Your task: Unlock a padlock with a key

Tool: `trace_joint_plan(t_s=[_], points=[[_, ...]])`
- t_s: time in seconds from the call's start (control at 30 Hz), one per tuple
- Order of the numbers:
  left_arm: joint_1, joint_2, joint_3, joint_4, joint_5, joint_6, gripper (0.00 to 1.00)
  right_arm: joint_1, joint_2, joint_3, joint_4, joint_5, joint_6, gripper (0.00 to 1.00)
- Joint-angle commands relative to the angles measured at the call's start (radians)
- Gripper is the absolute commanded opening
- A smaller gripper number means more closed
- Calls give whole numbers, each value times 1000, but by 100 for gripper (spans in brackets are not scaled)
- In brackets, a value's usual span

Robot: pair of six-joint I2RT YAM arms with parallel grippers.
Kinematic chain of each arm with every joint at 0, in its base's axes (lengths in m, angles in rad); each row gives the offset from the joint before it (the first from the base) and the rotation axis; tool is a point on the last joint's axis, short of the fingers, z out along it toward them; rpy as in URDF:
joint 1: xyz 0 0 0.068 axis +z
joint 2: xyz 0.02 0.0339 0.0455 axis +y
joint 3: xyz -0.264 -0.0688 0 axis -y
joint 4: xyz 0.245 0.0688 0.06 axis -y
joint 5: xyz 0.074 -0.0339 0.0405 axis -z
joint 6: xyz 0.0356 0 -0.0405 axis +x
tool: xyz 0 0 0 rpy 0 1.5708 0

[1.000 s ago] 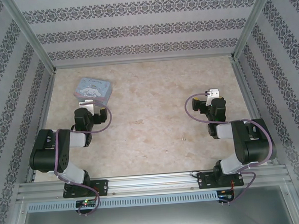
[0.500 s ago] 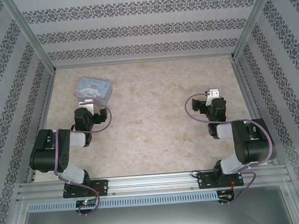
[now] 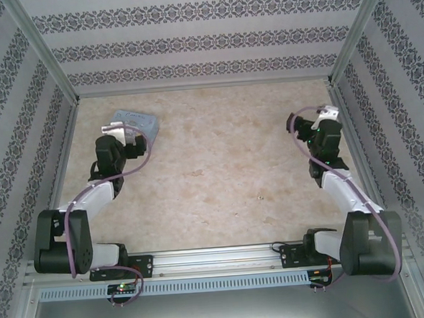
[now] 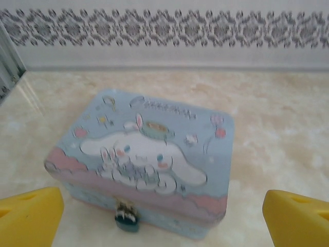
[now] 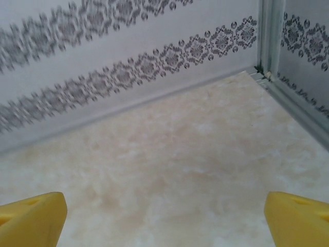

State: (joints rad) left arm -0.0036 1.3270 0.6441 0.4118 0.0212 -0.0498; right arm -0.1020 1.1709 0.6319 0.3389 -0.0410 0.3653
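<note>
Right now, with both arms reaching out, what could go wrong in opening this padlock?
The padlock hangs small and low on the front of the tin; the open left gripper may shove the tin instead of catching it. The speck that is probably the key lies flat on the table, away from the open right gripper, and may be hard to pinch.

Light is bright and even; shadows are faint; wrist views blur slightly; the padlock (image 4: pixel 127 217) at six o'clock smears; the table (image 4: pixel 31 100) glares at nine o'clock.

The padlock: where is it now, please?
In the left wrist view, the padlock hangs on the front face of the cartoon tin, low and left of centre.
</note>
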Motion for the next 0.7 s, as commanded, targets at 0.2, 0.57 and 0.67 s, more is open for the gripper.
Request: trace_joint_plan(t_s=[0.2,0.57,0.67], points=[[88,185,460,-537,39,-122,100,94,-136,-41,-204,-383,302,97],[203,673,1073,-966,300,-108,100,376,-225,-36,-523,-145,340,94],[226,757,1160,-1008,355,-98,100,402,-205,-46,-549,-128,348,92]])
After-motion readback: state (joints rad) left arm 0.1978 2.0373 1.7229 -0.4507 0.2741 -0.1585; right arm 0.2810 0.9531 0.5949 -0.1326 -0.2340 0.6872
